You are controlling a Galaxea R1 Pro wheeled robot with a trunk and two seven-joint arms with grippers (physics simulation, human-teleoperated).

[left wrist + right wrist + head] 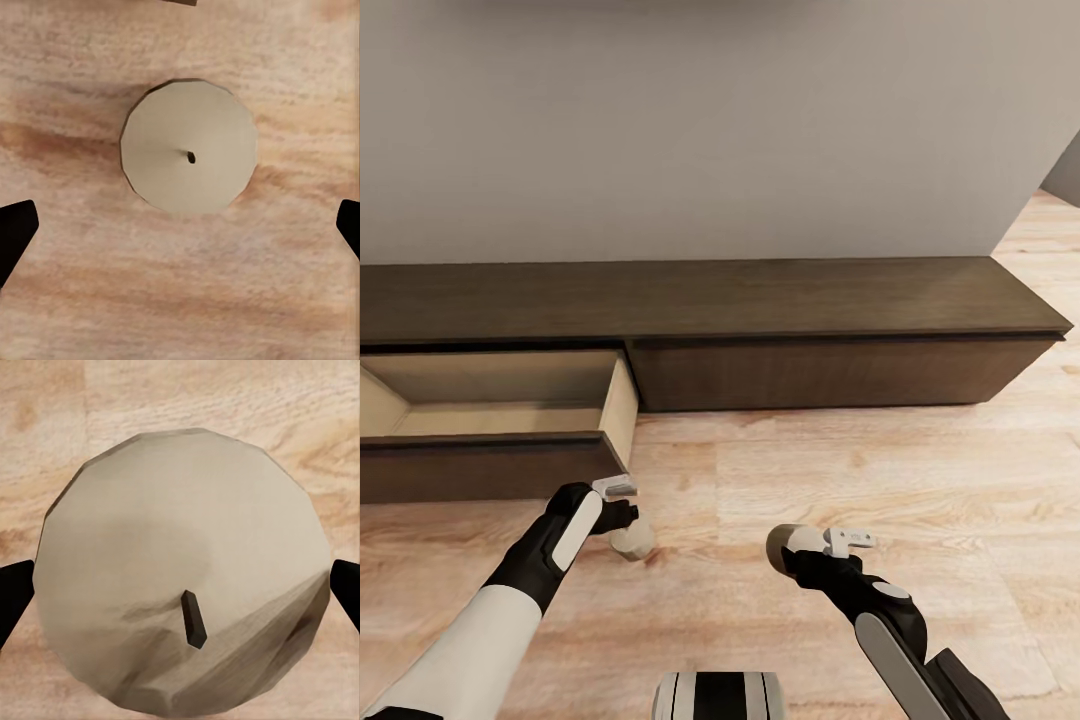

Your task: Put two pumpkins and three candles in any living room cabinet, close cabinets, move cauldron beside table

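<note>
Two candles [632, 540] before open cabinet [500, 400]

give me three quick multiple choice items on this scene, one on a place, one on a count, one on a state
1. Where does the candle under the left gripper stand?
A. on the plank floor
B. in the drawer
C. on top of the cabinet

2. How many candles are in sight?
A. one
B. two
C. three

3. How is the cabinet's left drawer?
A. shut
B. pulled open
C. missing

Answers: 1 A, the left wrist view has wood planks all round the candle. 2 B, the second candle sits at the right gripper. 3 B, the head view looks down into the drawer's pale inside.
</note>
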